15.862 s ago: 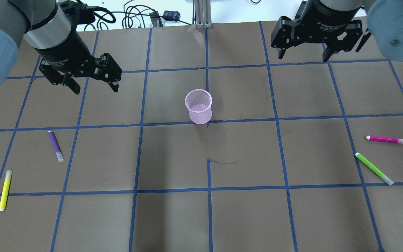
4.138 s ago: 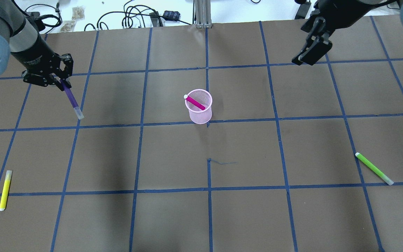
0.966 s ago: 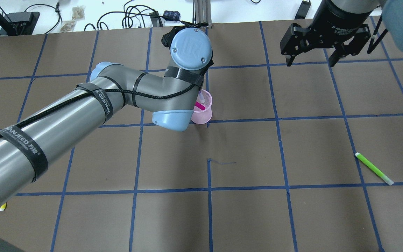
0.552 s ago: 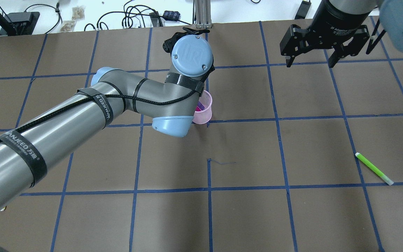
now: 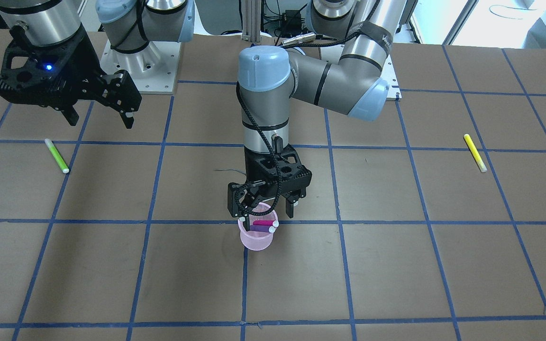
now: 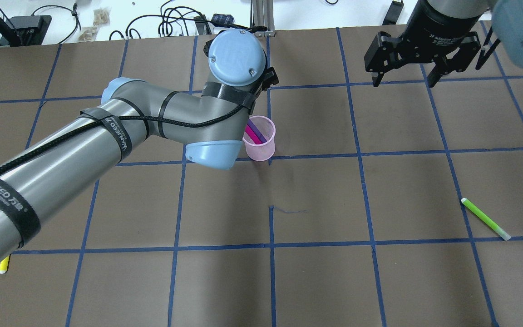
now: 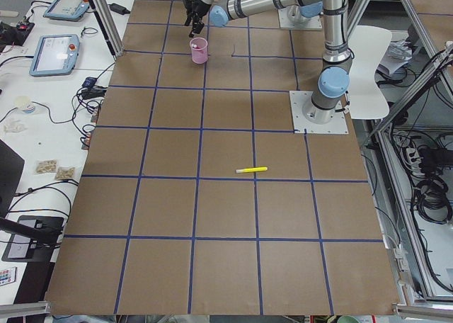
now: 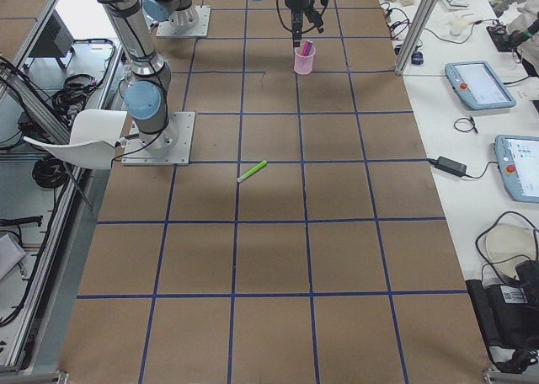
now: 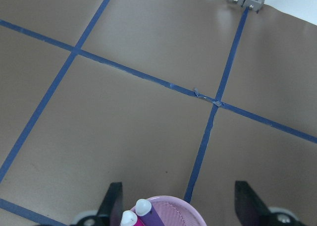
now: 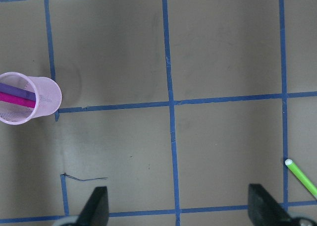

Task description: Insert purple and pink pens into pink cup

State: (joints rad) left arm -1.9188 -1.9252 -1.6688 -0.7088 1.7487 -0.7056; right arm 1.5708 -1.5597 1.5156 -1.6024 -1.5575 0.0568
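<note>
the left gripper [image 5: 267, 211] is held just above the pink cup [image 5: 256, 240], its fingers [image 9: 113, 206] spread wide apart with nothing gripped between them; in the left wrist view the cup's rim is seen low between the two fingers, and no contact with either can be made out; the pink pen [image 5: 262, 222] and the purple pen [image 5: 259, 228] are both lodged in the cup, side by side, tilted with their white-tipped upper ends at the rim; in the overhead view they are leaned toward 11 o'clock; the right gripper [image 6: 402, 83] is held in the air at about 2 o'clock from the cup, well apart from it, its fingers likewise spread wide and empty; "2f adaptive" can be read on its body, the rest being too small; a black strap [image 6: 7, 204] on the left arm is lettered "anjeed", the first letter being cut off; in the overhead view a green pen [image 6: 485, 219] is laid on the table [image 6: 316, 272] at 4 o'clock from the cup and a yellow pen [image 5: 475, 152] at 8 o'clock, both well apart from it
</note>
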